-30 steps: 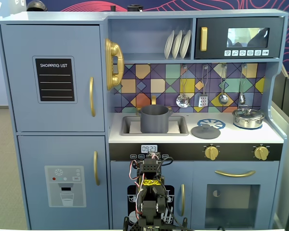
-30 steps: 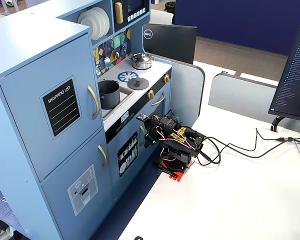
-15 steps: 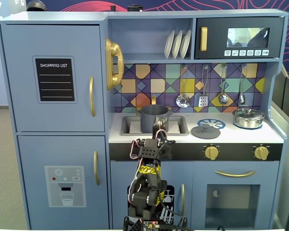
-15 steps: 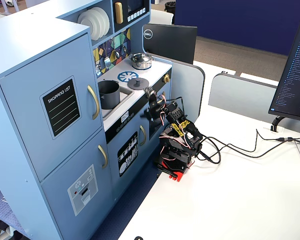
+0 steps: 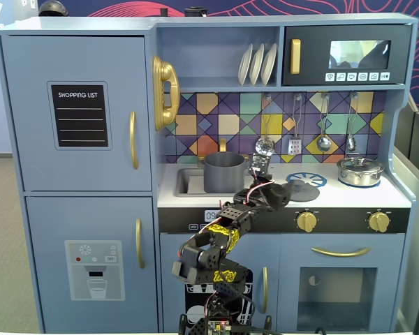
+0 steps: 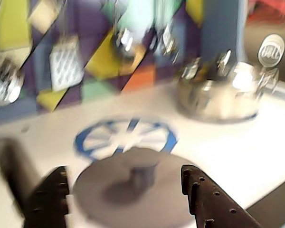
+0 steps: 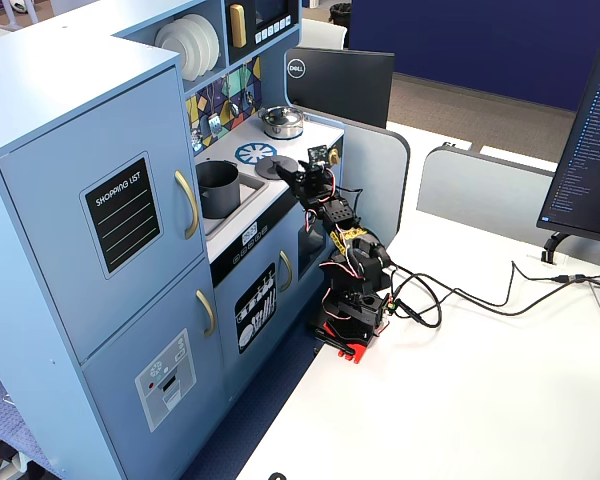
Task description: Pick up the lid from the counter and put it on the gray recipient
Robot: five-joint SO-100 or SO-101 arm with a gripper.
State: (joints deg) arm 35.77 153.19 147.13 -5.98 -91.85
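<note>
Wrist view shows the claw (image 6: 126,202) spread wide, its two dark fingers standing either side of the lid (image 6: 133,187), which lies flat on the white bench (image 6: 256,142) with its small centre knob between them; nothing is gripped yet, and the picture is smeared by motion. A second ago the arm was folded low in front of the toy kitchen's lower doors; half a second ago it had risen to the bench edge; now it has stretched up and over the bench, so that in a fixed view the claw (image 5: 283,190) sits right at the lid (image 5: 304,187). My reading is that the approach is nearly done and the closing on the knob comes next. As for containers, the gray recipient (image 5: 223,172) stands upright in the sink recess, left of the lid in that view and well apart from it, uncovered; its inside cannot be seen from these angles. The shiny silver pot (image 5: 360,171) stands at the bench's far right with its own lid on, beyond the blue burner ring (image 6: 126,137).
</note>
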